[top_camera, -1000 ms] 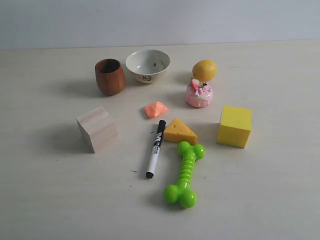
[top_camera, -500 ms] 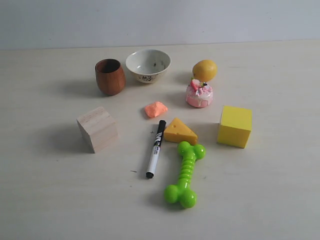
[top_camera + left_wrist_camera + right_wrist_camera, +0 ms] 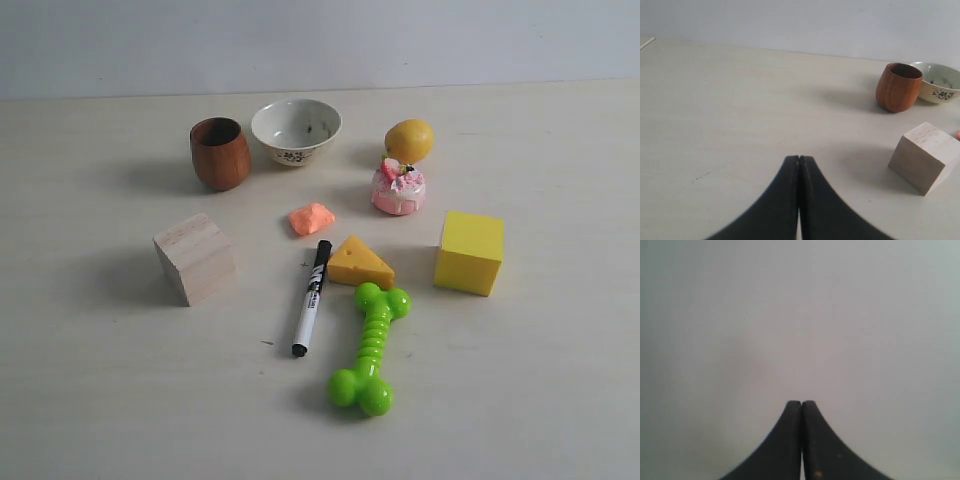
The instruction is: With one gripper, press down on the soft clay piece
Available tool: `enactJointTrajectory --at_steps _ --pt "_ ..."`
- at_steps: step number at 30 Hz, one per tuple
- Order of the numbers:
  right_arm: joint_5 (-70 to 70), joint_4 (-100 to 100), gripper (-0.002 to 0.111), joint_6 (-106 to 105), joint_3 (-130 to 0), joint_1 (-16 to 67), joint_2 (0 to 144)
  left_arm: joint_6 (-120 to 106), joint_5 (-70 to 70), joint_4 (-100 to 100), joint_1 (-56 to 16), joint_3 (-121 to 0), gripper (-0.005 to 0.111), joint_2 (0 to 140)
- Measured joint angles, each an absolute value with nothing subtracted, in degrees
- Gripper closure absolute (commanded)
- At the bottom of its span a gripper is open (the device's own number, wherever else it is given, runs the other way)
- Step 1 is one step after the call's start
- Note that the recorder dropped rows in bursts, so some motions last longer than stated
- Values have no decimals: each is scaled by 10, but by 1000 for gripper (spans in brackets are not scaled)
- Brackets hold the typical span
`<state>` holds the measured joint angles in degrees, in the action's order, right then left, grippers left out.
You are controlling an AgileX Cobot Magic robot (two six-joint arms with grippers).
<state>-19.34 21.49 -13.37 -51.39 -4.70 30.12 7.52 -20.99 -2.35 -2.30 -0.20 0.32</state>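
The soft clay piece (image 3: 311, 218) is a small salmon-orange lump (bumpy, dull) in the middle of the table (image 3: 100, 400), just far of the marker (image 3: 310, 298), left of the pink cake toy (image 3: 398, 188). The left gripper (image 3: 799, 159) and right gripper (image 3: 801, 402) are both squeezed closed, holding nothing

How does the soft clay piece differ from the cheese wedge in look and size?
The soft clay piece is salmon-orange; the cheese wedge is yellow-orange. The soft clay piece is an irregular lump; the cheese wedge has flat faces and straight edges. The soft clay piece is smaller than the cheese wedge. Both lie on the table, close to each other.
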Motion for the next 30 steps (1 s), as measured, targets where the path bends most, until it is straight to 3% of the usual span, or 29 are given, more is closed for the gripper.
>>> enactJointTrajectory --at_steps 4,9,21,30 --pt "-370 350 108 -270 -595 -47 458 75 -210 -24 -23 -2 107 3" --pt "-476 377 108 -282 -662 -42 616 75 -210 -24 -23 -2 107 3" --pt "-501 172 108 -101 -754 189 851 75 -210 -24 -23 -2 107 3" --pt "-573 106 108 -36 -865 258 1017 75 -210 -24 -23 -2 107 3"
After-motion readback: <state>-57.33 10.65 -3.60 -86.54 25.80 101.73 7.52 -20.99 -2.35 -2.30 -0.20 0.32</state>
